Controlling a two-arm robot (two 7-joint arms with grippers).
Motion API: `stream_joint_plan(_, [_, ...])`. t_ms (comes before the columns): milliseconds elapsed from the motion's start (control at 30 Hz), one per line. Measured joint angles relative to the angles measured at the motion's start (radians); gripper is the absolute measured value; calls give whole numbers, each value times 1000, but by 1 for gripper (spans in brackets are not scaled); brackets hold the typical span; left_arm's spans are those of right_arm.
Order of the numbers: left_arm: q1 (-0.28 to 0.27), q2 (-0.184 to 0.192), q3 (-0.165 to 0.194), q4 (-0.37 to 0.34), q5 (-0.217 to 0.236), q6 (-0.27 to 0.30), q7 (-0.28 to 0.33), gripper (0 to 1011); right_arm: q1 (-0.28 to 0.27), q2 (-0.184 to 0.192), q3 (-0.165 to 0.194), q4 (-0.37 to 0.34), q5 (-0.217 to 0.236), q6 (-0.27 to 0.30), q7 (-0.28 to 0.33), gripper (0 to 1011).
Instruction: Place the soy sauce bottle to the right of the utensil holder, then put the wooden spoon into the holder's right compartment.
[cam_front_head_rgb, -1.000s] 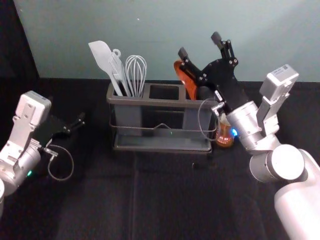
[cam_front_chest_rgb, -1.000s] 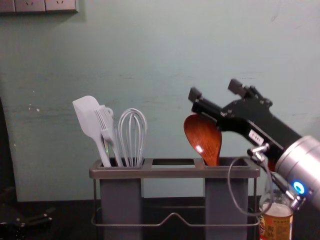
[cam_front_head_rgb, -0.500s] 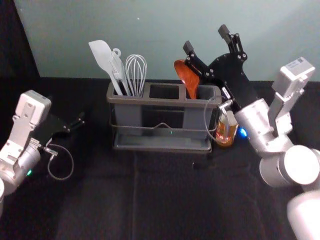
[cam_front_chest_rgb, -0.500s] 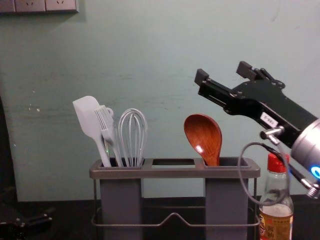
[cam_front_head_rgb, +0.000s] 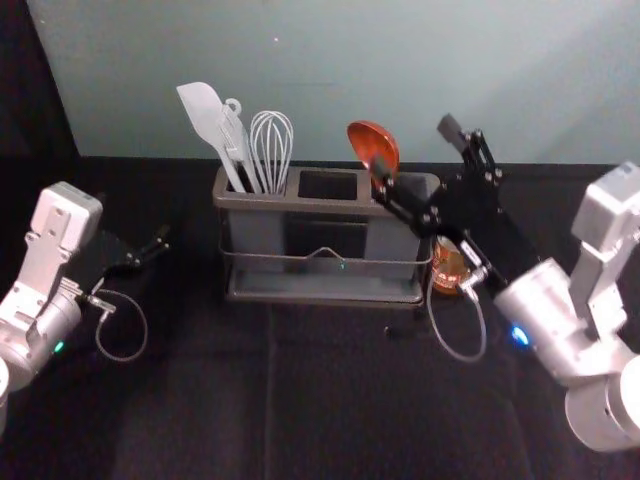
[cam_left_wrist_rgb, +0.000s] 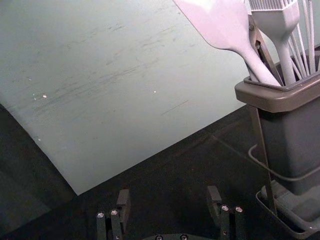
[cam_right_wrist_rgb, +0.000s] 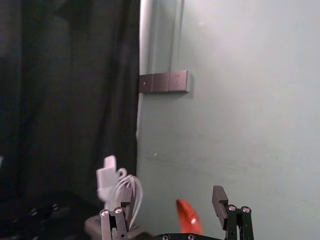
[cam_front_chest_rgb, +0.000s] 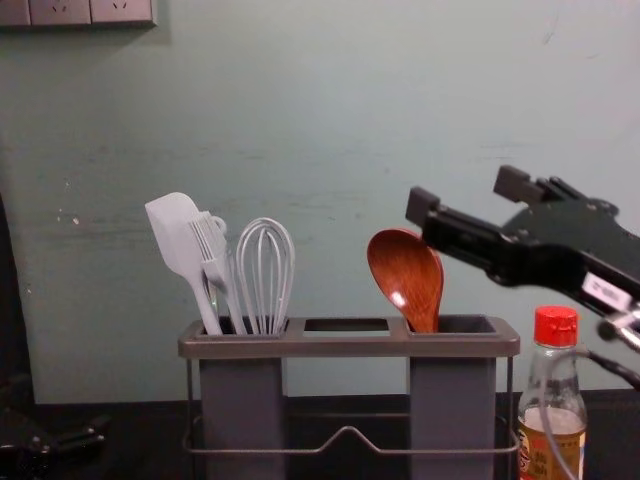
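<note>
The right gripper (cam_front_chest_rgb: 469, 194), spread wide and holding nothing, has drawn back toward the right above the utensil holder (cam_front_chest_rgb: 345, 345), leaving the wooden spoon (cam_front_chest_rgb: 405, 275) standing in its right compartment (cam_front_chest_rgb: 453, 400) and the soy sauce bottle (cam_front_chest_rgb: 566, 395) upright just beside its right end; both placements look done. Pale utensils (cam_front_chest_rgb: 180, 235) occupy its left compartment (cam_front_chest_rgb: 242, 400). Right of it, the arm's cable (cam_front_chest_rgb: 613, 367) could snag the bottle, while the left gripper (cam_left_wrist_rgb: 169, 196), open and empty, idles to its left.
</note>
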Motion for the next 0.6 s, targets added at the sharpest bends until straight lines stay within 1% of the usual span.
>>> stream_joint_plan(67, [0,0,0,0,0,0,0,1005,-22,11,-1,-22,6,5,1,1002])
stream_joint_plan(100, [0,0,0,0,0,0,0,1005,-43,21,-1,-41,11,11,1,1002])
stream_joint_plan(167, [0,0,0,0,0,0,0,1005,-61,30,0,-58,15,17,0,1002])
stream_joint_plan(200, [0,0,0,0,0,0,0,1005,-80,40,1,-74,18,28,0,1002])
stream_joint_plan(233, [0,0,0,0,0,0,0,1005,-80,40,1,-74,18,28,0,1002])
stream_joint_plan(333, [0,0,0,0,0,0,0,1005,-116,60,7,-108,22,68,-11,1002])
stream_joint_plan(433, [0,0,0,0,0,0,0,1005,-138,76,17,-129,30,102,-23,1002])
stream_joint_plan(600, [0,0,0,0,0,0,0,1005,-163,89,36,-141,44,118,-34,1002])
